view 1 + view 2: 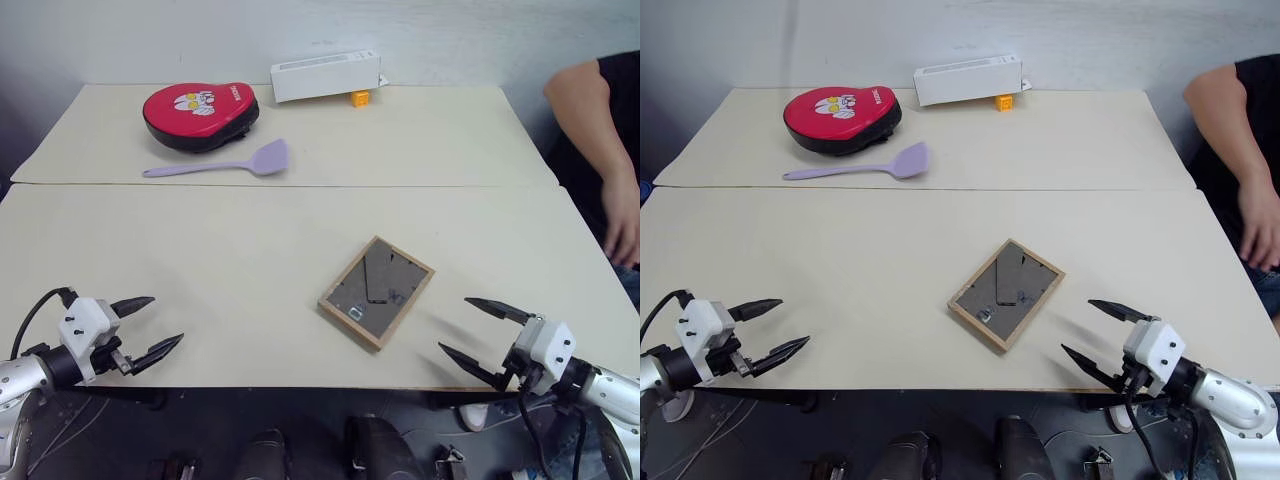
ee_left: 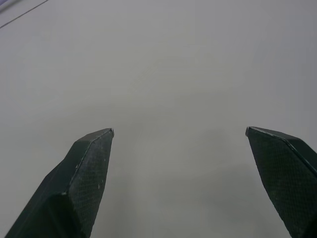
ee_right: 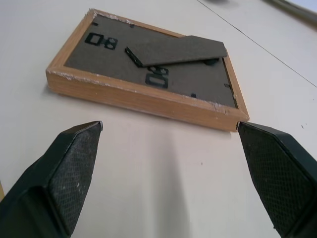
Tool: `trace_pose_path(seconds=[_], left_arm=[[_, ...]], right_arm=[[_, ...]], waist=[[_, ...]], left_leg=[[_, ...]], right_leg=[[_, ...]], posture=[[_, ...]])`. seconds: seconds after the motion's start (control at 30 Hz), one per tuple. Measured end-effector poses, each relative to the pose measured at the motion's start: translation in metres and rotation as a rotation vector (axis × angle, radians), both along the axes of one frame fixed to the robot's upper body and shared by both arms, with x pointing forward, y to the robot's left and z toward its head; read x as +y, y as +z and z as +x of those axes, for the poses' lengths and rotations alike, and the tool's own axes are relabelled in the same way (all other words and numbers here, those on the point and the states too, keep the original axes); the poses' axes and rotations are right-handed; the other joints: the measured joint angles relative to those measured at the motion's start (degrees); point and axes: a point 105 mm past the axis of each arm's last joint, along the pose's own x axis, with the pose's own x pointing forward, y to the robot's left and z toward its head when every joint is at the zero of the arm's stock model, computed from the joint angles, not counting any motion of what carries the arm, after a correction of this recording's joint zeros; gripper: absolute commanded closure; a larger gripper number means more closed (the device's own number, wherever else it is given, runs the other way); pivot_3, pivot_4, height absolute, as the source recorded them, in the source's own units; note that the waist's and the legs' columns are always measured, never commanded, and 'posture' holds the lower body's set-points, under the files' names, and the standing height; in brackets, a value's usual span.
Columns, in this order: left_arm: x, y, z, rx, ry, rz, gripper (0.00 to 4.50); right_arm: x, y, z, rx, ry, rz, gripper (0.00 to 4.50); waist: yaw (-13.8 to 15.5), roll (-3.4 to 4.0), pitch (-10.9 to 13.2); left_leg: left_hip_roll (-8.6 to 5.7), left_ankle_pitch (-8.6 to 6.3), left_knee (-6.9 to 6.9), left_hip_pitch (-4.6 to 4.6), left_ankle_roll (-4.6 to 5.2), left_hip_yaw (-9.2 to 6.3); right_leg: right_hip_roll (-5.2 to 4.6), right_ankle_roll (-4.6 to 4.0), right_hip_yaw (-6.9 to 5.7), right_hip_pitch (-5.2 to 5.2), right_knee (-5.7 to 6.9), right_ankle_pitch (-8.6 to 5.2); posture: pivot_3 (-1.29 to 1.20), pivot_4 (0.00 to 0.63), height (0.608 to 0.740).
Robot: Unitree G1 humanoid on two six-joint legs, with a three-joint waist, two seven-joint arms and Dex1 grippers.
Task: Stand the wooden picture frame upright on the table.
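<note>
Across the wide cream-beige table (image 1: pixel 200 250), the small light-wood picture frame (image 1: pixel 376 292) lies flat, dark grey back up, its easel stand folded nearly flat, near the front edge. Both the left gripper (image 1: pixel 146 327) and right gripper (image 1: pixel 470 326) hover at that edge, fingers spread wide, holding nothing.

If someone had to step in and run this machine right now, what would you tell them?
Left hand: open, empty, above the table's near left edge.
Right hand: open, empty, near the right edge, aimed at the wooden picture frame.
The frame lies flat, back side up, its easel stand showing, untouched.
Done: nothing yet.
Left: grasp the frame, lift it, stand it upright on its stand.
</note>
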Motion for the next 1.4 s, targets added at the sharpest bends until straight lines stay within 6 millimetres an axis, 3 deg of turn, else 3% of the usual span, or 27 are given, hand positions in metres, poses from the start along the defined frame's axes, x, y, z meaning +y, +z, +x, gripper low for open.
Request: trace_pose_path(seconds=[0.17, 0.23, 0.33, 0.53, 0.63, 0.7, 0.77, 0.93, 1.13, 1.4], left_arm=[[-0.001, 0.000, 0.001, 0.024, 0.012, -0.027, 0.00], [-0.008, 0.002, 0.002, 0.041, -0.015, -0.048, 0.18], [-0.031, 0.014, 0.013, 0.041, -0.110, -0.043, 0.83], [-0.081, 0.030, 0.051, -0.011, -0.209, -0.092, 2.76], [-0.107, 0.027, 0.066, -0.013, -0.257, -0.102, 3.71], [-0.133, 0.022, 0.086, -0.015, -0.288, -0.099, 4.41], [-0.153, 0.015, 0.095, -0.004, -0.322, -0.101, 4.48], [-0.180, -0.001, 0.104, 0.057, -0.375, -0.077, 4.48], [-0.185, -0.010, 0.105, 0.077, -0.374, -0.045, 4.48], [-0.163, -0.012, 0.092, 0.097, -0.287, -0.076, 4.48]], right_arm=[[0.002, 0.000, 0.003, 0.004, -0.006, 0.010, 0.02], [0.003, -0.001, 0.002, 0.025, -0.009, 0.019, 0.41], [0.006, 0.002, 0.003, 0.051, -0.011, 0.049, 1.25], [0.002, -0.010, 0.008, 0.143, -0.075, -0.016, 3.40], [0.002, -0.014, 0.014, 0.148, -0.110, -0.051, 4.44], [0.006, -0.016, 0.026, 0.137, -0.127, -0.084, 4.50], [0.013, -0.016, 0.035, 0.129, -0.129, -0.085, 4.50], [0.040, -0.014, 0.051, 0.128, -0.093, -0.067, 4.50], [0.074, -0.011, 0.070, 0.105, -0.037, -0.042, 4.50], [0.105, -0.019, 0.092, 0.120, 0.009, -0.052, 4.50]], waist=[[0.0, 0.00, 0.0], [0.0, 0.00, 0.0], [0.3, 0.00, 0.0], [0.3, 0.02, 0.0], [0.1, -0.01, 0.0], [0.1, -0.02, -0.1], [0.0, -0.02, -0.1], [0.0, -0.03, 0.0], [0.0, -0.02, -0.1], [-0.2, -0.03, -0.1]], left_leg=[[0.00, 0.00, 0.00, 0.00, 0.00, 0.00], [0.00, 0.00, 0.00, -0.01, 0.00, -0.01], [-0.01, 0.01, 0.04, 0.01, -0.01, -0.06], [-0.06, 0.02, 0.11, -0.04, -0.02, -0.04], [-0.06, 0.19, 0.13, -0.04, -0.31, 0.03], [-0.10, 0.23, 0.23, -0.03, -0.33, 0.09], [-0.10, 0.24, 0.24, -0.04, -0.33, 0.13], [-0.06, 0.29, 0.25, -0.11, -0.39, 0.18], [-0.06, 0.29, 0.34, -0.10, -0.39, 0.17], [-0.03, 0.29, 0.36, -0.09, -0.38, 0.17]], right_leg=[[0.00, 0.00, 0.00, 0.01, 0.00, 0.00], [0.00, 0.00, -0.01, 0.00, 0.01, 0.00], [-0.02, 0.00, -0.05, 0.07, 0.02, 0.00], [0.00, 0.04, -0.06, 0.05, 0.07, 0.02], [0.07, 0.07, -0.02, 0.02, 0.09, 0.03], [0.11, 0.13, 0.03, 0.03, 0.16, 0.07], [0.16, 0.14, 0.07, -0.01, 0.18, 0.07], [0.21, 0.14, 0.13, -0.15, 0.23, 0.07], [0.19, 0.13, 0.13, -0.15, 0.28, 0.07], [0.16, 0.13, 0.16, -0.14, 0.32, 0.07]], posture=[[0.00, 0.150, 0.740], [0.00, 0.150, 0.740], [0.00, 0.150, 0.740], [0.00, 0.150, 0.740], [0.00, 0.150, 0.740], [0.00, 0.150, 0.740], [0.00, 0.150, 0.740], [0.00, 0.150, 0.740], [0.00, 0.150, 0.740], [0.00, 0.150, 0.740]])
